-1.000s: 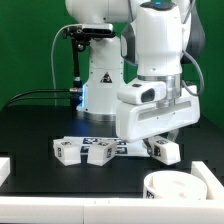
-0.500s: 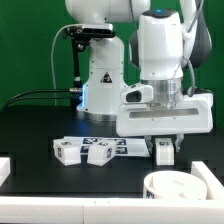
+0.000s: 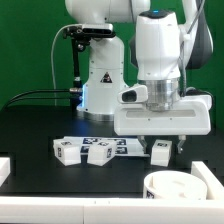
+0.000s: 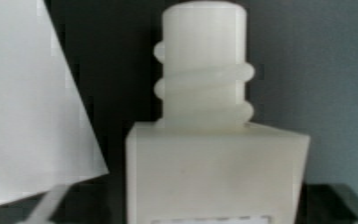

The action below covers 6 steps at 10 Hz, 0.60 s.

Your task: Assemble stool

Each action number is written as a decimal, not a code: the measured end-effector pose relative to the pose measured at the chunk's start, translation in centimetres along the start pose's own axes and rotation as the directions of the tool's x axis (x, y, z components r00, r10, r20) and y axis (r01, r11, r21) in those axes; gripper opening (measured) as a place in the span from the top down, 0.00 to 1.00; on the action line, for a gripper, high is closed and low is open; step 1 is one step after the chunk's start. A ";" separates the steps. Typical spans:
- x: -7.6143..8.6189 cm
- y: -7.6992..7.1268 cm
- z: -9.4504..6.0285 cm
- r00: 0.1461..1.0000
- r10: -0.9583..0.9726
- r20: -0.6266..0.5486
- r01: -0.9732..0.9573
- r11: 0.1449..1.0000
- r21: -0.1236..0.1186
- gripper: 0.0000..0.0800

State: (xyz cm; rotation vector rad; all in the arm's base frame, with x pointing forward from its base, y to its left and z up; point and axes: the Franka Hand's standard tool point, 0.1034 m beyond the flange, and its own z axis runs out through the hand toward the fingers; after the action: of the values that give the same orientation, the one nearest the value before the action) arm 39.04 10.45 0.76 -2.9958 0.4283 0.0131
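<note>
A white stool leg (image 3: pixel 161 153) lies on the black table at the exterior view's right. My gripper (image 3: pixel 163 147) hangs right over it, open, with one finger on each side and a gap to the leg. In the wrist view the leg (image 4: pixel 211 150) fills the frame, a square block with a ribbed round peg; my fingertips show at the bottom corners there. Two more tagged legs (image 3: pixel 68 150) (image 3: pixel 98 152) lie side by side left of centre. The round white seat (image 3: pixel 185 187) sits at the front right.
The marker board (image 3: pixel 122 145) lies flat behind the legs and shows as a white sheet in the wrist view (image 4: pixel 16 100). The robot base (image 3: pixel 100 85) stands at the back. A white bracket (image 3: pixel 4 168) sits at the front left edge.
My gripper has turned from a tilted pose to square at the right-hand leg, and its fingers have now opened around it. The leg has turned; the other legs and the seat have not moved.
</note>
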 end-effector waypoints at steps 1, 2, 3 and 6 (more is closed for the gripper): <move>0.1 0.0 -1.0 0.995 0.014 0.097 -0.014 1.000 -0.001 0.22; 1.6 -0.2 -2.3 0.989 0.030 0.143 -0.032 0.999 0.011 0.22; 1.7 -0.7 -2.5 0.982 0.058 0.182 -0.060 0.998 0.006 0.19; 0.6 -1.4 -2.3 0.934 0.069 0.351 -0.070 0.997 -0.010 0.19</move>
State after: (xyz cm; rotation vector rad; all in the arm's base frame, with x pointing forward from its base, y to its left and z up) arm 39.97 11.32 3.16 -2.8836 0.4887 0.5441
